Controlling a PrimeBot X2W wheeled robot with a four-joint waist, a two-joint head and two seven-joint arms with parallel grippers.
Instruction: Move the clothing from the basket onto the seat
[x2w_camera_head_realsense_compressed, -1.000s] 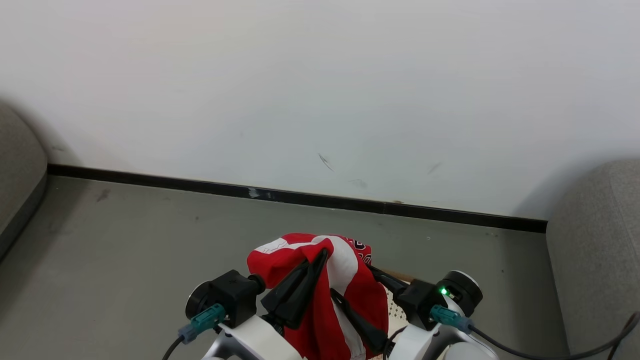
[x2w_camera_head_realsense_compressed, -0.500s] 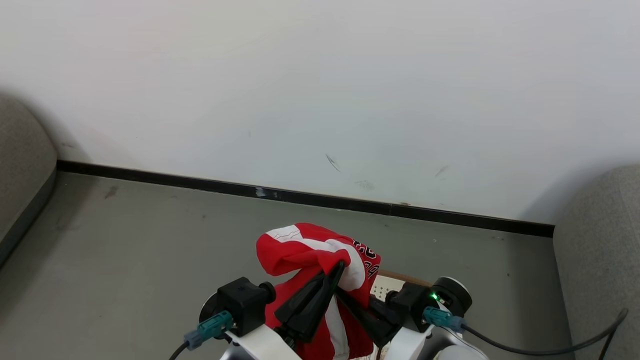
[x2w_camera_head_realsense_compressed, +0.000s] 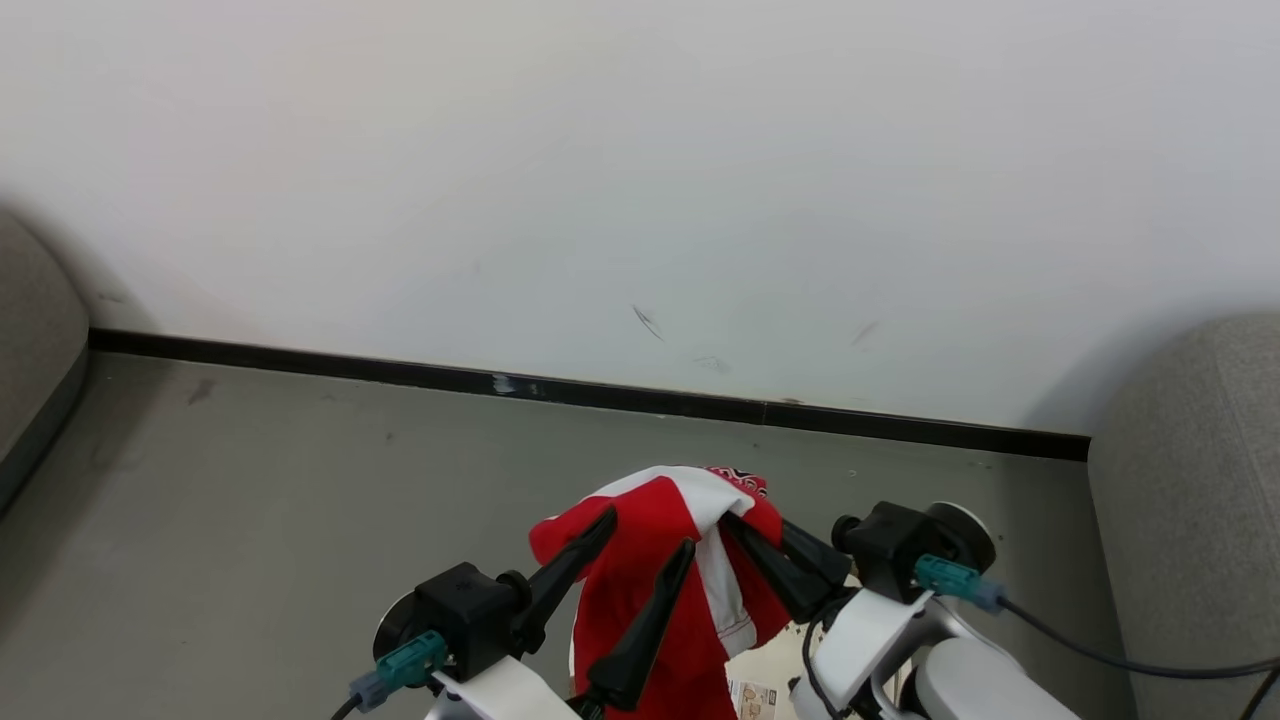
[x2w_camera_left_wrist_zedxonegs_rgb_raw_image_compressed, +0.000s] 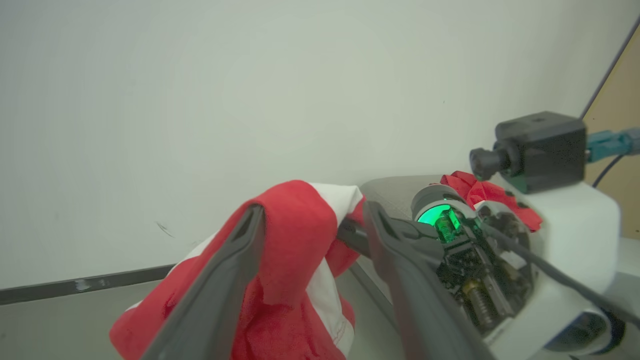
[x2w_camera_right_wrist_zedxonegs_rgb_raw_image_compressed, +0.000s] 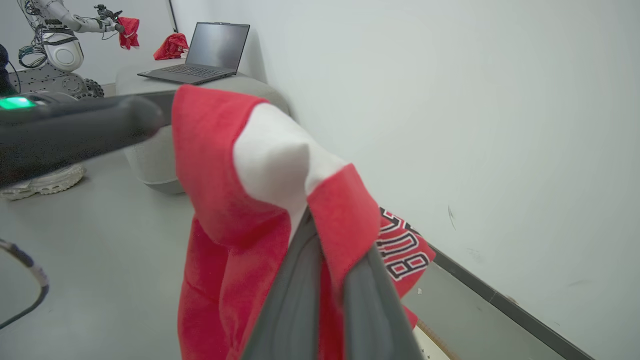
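Clothing (x2w_camera_head_realsense_compressed: 660, 505) in the claws counts as one red garment with white panels and dark lettering. It is bunched at 6 o'clock in the head view, above the grey floor (x2w_camera_head_realsense_compressed: 250, 480).

Two claws meet at it. The left claw (x2w_camera_head_realsense_compressed: 648, 530) reaches in from 7 o'clock with its two fingers spread apart, and the cloth hangs behind and between both. The right claw (x2w_camera_head_realsense_compressed: 735, 525) reaches in from 4 o'clock with its fingers pressed together, pinching a fold near the top of the clothing.

Two grey upholstered pieces flank the floor: the seat (x2w_camera_head_realsense_compressed: 1190, 480) at 3 o'clock and another grey piece (x2w_camera_head_realsense_compressed: 35, 330) at 9 o'clock. In the left wrist view a second red garment (x2w_camera_left_wrist_zedxonegs_rgb_raw_image_compressed: 467, 186) lies on the seat beyond the right claw.

In the right wrist view one laptop (x2w_camera_right_wrist_zedxonegs_rgb_raw_image_compressed: 200, 55) sits on grey upholstery at 11 o'clock, with a third red garment (x2w_camera_right_wrist_zedxonegs_rgb_raw_image_compressed: 171, 47) at its 9 o'clock. Another robot (x2w_camera_right_wrist_zedxonegs_rgb_raw_image_compressed: 60, 40) lifts a fourth red piece (x2w_camera_right_wrist_zedxonegs_rgb_raw_image_compressed: 129, 25). One sliver of basket (x2w_camera_right_wrist_zedxonegs_rgb_raw_image_compressed: 429, 350) shows at 5 o'clock.
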